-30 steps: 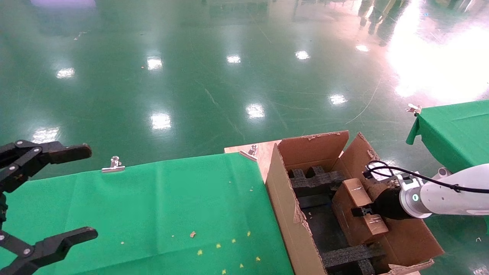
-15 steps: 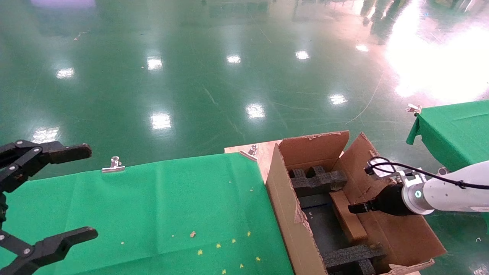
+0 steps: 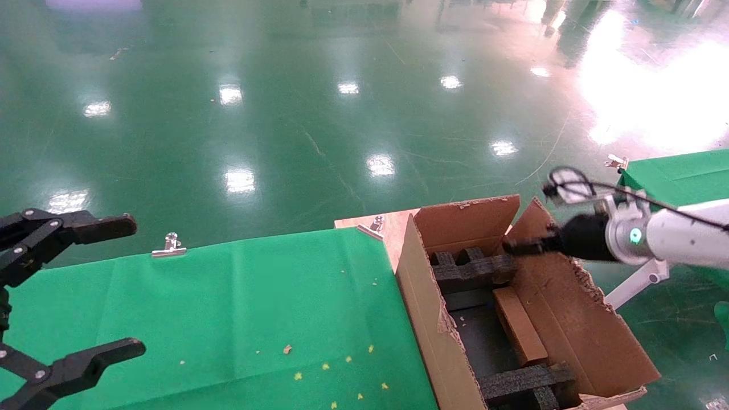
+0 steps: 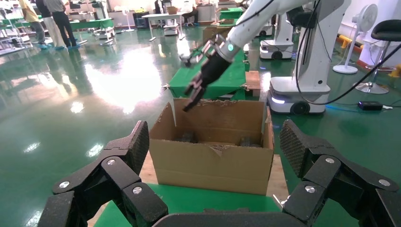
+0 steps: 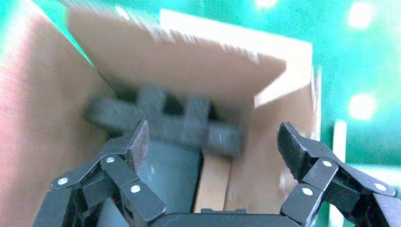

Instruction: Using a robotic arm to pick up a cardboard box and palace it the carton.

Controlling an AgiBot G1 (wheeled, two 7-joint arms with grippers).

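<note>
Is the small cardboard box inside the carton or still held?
Inside: the box lies in the carton; the right hand is open above it.

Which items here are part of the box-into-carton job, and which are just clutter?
Job items:
- small brown cardboard box, lying inside the carton
- large brown corrugated carton with black foam inserts
- right tool, open, above the carton's far end

Just there:
- green table cloth with scattered crumbs
- silver binder clip on the cloth's edge
- left tool, open, parked over the cloth
</note>
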